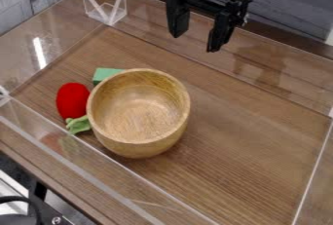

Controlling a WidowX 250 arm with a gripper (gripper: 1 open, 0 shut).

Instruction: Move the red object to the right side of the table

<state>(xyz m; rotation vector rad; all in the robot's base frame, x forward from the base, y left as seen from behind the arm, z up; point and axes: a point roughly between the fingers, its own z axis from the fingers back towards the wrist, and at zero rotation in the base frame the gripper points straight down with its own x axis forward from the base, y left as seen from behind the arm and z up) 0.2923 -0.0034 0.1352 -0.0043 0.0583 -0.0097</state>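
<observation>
We see one tabletop (247,136) of brown wood grain, bordered by low clear walls, and on it three things: one red toy fruit, one wooden bowl and one green block. The red toy fruit (73,100), the red object of the task, lies at the left side of the view, just beside the bowl, with its leafy green tip pointing toward the near edge. The round wooden bowl (138,113) stands upright, and we find nothing inside it. The single green block (112,75) sits by the bowl's far left rim, which hides part of it from us. Over the far part of the tabletop hangs one black gripper (202,40), well apart from all three things. Its two fingers stand parted and released, with nothing between them, as far as we can make out from this small view.
</observation>
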